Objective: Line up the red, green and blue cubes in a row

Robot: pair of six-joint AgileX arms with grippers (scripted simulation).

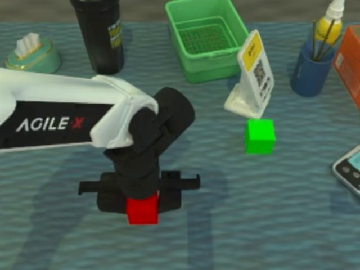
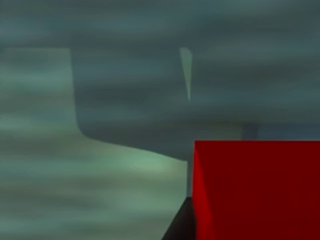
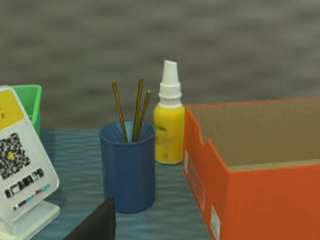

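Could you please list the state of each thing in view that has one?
left tool: at the red cube, grip unclear
red cube: under the left tool
green cube: free on the table
green basket: empty
orange box: open
pen cup: upright, holding pencils

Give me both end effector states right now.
Left end effector: at the red cube, grip cannot be told.
Right end effector: only a dark edge in its wrist view, state cannot be told.

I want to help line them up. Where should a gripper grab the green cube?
Probably from straight above, fingers closing on two opposite flat sides of the green cube. It sits flat with bare table around it; the QR sign stand behind leaves less room there.
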